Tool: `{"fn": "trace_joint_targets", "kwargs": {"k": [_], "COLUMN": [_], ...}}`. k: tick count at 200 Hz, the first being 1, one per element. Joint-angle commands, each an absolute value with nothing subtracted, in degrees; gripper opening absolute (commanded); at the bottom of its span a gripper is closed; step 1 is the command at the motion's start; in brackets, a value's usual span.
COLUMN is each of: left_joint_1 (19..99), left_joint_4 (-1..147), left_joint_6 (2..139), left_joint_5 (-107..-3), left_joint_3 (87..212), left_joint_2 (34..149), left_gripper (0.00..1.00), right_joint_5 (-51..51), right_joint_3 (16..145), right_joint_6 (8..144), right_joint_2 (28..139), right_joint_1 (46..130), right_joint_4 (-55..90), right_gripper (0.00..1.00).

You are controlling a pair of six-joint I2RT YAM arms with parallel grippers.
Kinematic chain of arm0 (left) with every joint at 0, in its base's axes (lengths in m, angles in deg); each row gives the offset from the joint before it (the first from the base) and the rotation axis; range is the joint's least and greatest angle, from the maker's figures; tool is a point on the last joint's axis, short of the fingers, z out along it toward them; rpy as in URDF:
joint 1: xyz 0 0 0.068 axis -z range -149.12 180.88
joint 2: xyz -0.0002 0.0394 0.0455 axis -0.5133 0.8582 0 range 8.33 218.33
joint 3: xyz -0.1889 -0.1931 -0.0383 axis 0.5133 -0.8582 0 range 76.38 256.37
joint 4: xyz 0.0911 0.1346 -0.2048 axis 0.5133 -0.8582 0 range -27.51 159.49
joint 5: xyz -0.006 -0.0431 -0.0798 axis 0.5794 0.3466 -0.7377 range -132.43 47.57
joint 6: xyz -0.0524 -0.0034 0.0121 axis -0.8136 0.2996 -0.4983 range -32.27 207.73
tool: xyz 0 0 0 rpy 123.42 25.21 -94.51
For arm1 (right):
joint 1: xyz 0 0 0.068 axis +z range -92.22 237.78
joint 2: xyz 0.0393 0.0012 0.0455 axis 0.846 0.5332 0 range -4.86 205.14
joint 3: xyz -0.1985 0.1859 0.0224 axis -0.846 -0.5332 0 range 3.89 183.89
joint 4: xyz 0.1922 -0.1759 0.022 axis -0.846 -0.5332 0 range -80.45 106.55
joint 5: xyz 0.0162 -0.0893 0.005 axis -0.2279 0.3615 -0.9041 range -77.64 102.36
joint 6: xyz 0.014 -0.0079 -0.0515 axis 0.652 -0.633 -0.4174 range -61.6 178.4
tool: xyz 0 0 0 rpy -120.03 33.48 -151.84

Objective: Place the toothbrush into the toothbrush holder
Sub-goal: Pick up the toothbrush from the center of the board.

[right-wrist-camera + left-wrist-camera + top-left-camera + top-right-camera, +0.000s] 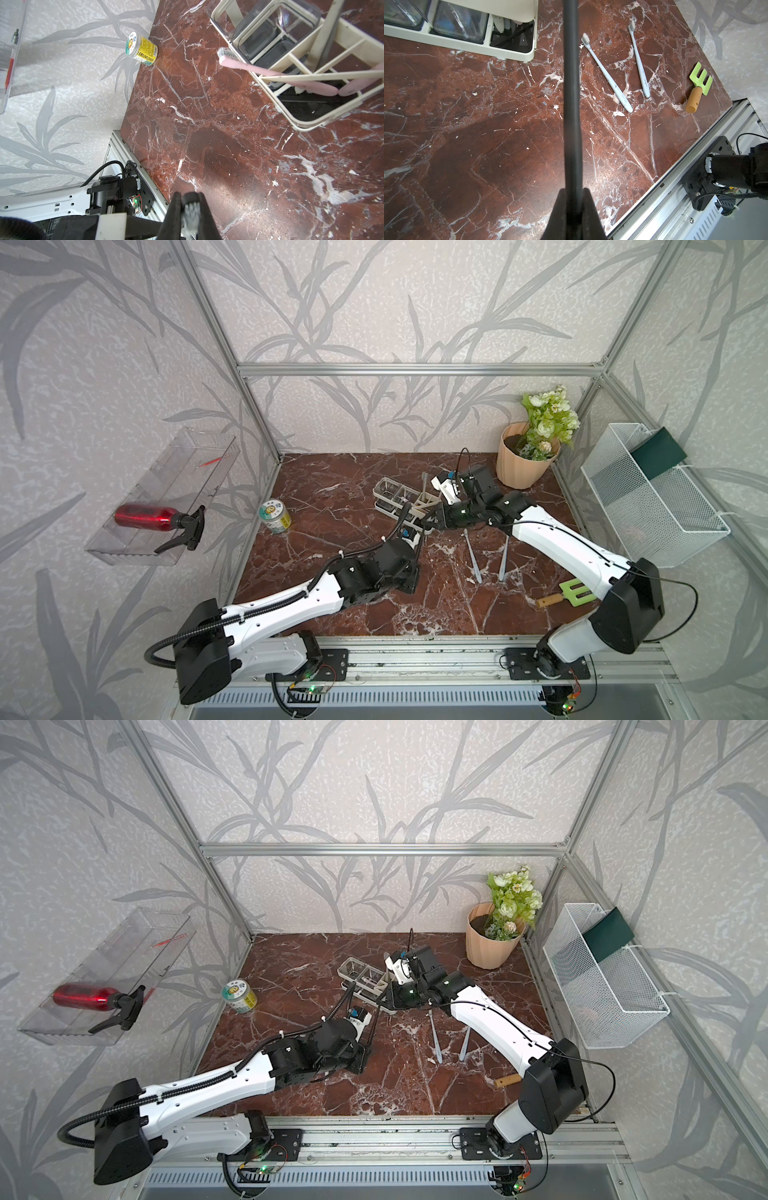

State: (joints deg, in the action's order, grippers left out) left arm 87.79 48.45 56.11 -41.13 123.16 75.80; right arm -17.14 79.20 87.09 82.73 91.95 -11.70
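Observation:
A dark grey toothbrush (571,83) spans between my two grippers above the marble table. My left gripper (572,192) is shut on its handle end, and the handle runs straight out from the jaws. My right gripper (190,197) is shut on the head end, with white bristles (190,214) showing between its fingers. In both top views the brush (376,1023) is a thin dark line from the left gripper (416,562) up to the right gripper (428,524). The cream-white toothbrush holder (397,497) (311,122) stands just behind them, with pink and cream brushes in its slotted end.
Two pale blue toothbrushes (471,556) (503,558) lie right of the grippers. A green rake (567,592) lies at the front right. A yellow can (274,516) is at the left edge and a peach flower pot (521,466) at the back right. A wire basket (652,497) hangs on the right wall.

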Motion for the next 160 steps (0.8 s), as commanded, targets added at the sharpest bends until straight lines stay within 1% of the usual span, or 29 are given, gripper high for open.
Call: {"fn": "trace_joint_targets", "kwargs": {"k": [1, 18, 23, 55, 59, 78, 106, 129, 160], "left_joint_1": [87.92, 87.92, 87.92, 87.92, 87.91, 87.91, 87.84, 87.34, 83.84], "left_joint_4": [48.10, 47.88, 47.86, 47.42, 47.47, 47.17, 41.34, 35.68, 26.58], "left_joint_6": [57.06, 57.08, 57.13, 56.97, 57.00, 56.77, 57.52, 58.62, 59.10], "left_joint_5": [-40.34, -40.02, -40.01, -39.13, -38.91, -37.29, -33.43, -28.81, -22.68], "left_joint_3": [124.18, 124.11, 124.23, 124.38, 124.42, 124.48, 128.20, 132.05, 139.10], "left_joint_2": [74.00, 73.64, 73.55, 72.74, 72.51, 70.78, 68.84, 67.55, 68.93], "left_gripper": [0.00, 0.00, 0.02, 0.30, 0.35, 0.61, 0.98, 0.99, 0.99], "right_joint_5": [-16.30, -16.03, -16.03, -14.71, -14.38, -12.17, -6.50, -1.28, 4.31], "right_joint_3": [78.18, 77.99, 77.99, 77.17, 77.03, 76.37, 76.05, 75.02, 74.60], "right_joint_6": [86.07, 86.02, 86.09, 86.00, 85.96, 85.22, 83.46, 82.14, 80.14], "right_joint_2": [81.49, 81.06, 80.94, 79.41, 79.07, 77.09, 74.16, 71.70, 69.87], "right_joint_1": [91.83, 91.79, 91.82, 91.83, 91.83, 91.84, 91.80, 91.83, 91.90], "right_joint_4": [-10.71, -10.38, -10.22, -9.22, -9.01, -7.83, -6.37, -3.45, 1.22], "right_gripper": [0.01, 0.00, 0.00, 0.00, 0.00, 0.00, 0.00, 0.00, 0.00]}}
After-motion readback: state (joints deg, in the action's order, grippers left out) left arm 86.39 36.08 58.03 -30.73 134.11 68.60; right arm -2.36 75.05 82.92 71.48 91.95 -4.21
